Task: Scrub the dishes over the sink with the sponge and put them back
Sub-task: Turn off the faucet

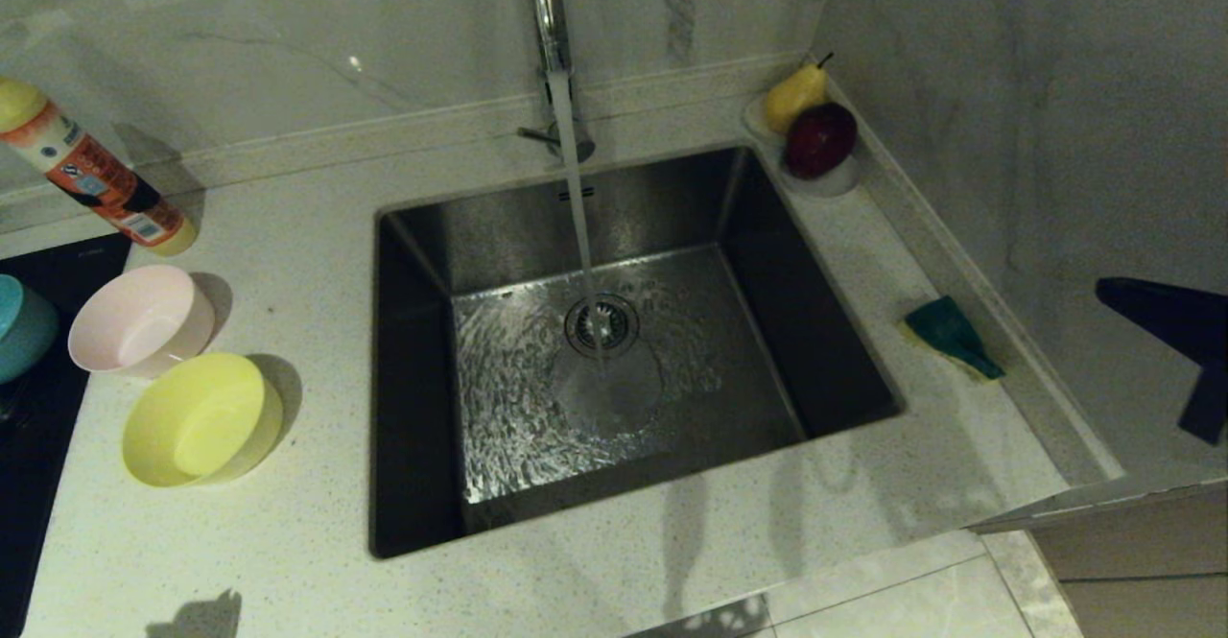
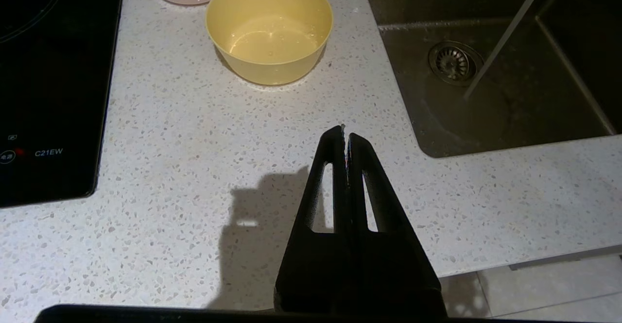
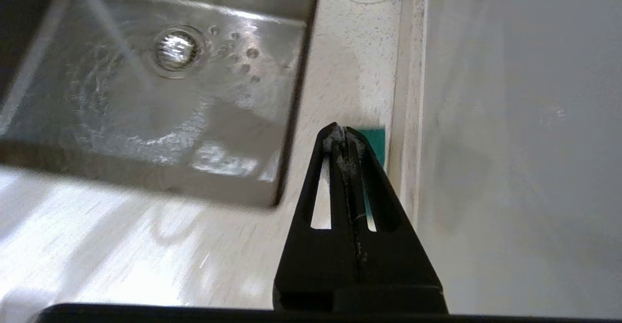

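Note:
Water runs from the tap into the steel sink [image 1: 767, 331] and swirls round its drain. Left of it stand the dishes: a pale pink bowl [image 1: 139, 319] and a yellow bowl [image 1: 201, 417] on the counter, and a teal bowl [image 1: 19, 326] on the cooktop, cut by the frame edge. The green and yellow sponge [image 1: 950, 336] lies on the counter strip right of the sink, against the wall ledge. My right gripper [image 1: 1113, 291] hangs shut and empty above and to the right of the sponge [image 3: 378, 143]. My left gripper [image 2: 344, 131] is shut and empty over the counter, short of the yellow bowl [image 2: 269, 29].
A white fruit dish [image 1: 830, 182] with a pear [image 1: 794, 96] and a red apple [image 1: 820, 139] sits in the back right corner. A spray bottle [image 1: 96, 177] leans at the back left. A black cooktop [image 1: 38, 427] borders the counter's left side. Marble walls close in behind and right.

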Controlling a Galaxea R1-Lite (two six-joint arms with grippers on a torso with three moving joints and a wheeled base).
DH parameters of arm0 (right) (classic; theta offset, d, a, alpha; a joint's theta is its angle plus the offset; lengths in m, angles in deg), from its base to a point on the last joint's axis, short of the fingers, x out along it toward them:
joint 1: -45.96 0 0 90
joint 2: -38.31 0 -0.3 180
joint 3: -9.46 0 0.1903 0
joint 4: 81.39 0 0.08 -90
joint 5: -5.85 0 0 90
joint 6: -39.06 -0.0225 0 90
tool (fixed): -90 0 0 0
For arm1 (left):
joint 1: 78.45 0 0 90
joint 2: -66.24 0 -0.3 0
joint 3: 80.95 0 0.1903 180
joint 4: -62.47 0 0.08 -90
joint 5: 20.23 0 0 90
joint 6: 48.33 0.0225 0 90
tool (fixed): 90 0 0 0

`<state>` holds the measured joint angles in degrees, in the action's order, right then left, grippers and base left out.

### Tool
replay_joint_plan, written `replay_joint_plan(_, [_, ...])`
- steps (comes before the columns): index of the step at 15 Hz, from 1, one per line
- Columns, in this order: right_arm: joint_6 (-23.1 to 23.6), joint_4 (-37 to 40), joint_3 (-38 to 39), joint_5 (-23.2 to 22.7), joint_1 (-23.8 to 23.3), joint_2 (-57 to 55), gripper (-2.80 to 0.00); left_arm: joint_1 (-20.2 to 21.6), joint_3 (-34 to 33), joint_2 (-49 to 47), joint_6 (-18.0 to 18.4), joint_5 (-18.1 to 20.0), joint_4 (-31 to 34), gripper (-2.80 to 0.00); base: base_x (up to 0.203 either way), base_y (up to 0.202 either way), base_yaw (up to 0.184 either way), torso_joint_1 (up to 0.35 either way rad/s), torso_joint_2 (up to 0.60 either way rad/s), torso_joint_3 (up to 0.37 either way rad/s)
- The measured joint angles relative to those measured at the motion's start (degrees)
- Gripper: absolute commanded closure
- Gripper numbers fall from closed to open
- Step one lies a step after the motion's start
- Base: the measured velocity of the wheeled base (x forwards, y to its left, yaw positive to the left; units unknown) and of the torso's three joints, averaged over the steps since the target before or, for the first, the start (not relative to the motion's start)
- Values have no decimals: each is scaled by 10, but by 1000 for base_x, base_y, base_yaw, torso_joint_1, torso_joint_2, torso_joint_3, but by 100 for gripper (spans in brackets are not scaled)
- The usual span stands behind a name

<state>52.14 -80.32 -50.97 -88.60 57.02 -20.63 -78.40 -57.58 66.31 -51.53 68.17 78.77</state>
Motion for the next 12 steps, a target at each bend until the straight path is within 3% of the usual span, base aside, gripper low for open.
replay_joint_plan(3, [-30,47,58,-53,-32,126,0,0,0,0,0,0,0,0,0,0,0,0,0,0])
replay_joint_plan(7, [-74,172,95,-110,-88,308,0,0,0,0,0,0,0,0,0,0,0,0,0,0])
replay_joint_plan(9, [-78,207,137,-118,-110,378,0,0,0,0,0,0,0,0,0,0,0,0,0,0])
replay_joint_plan(12, [-75,188,228,-101,-124,439,0,0,0,0,0,0,0,0,0,0,0,0,0,0])
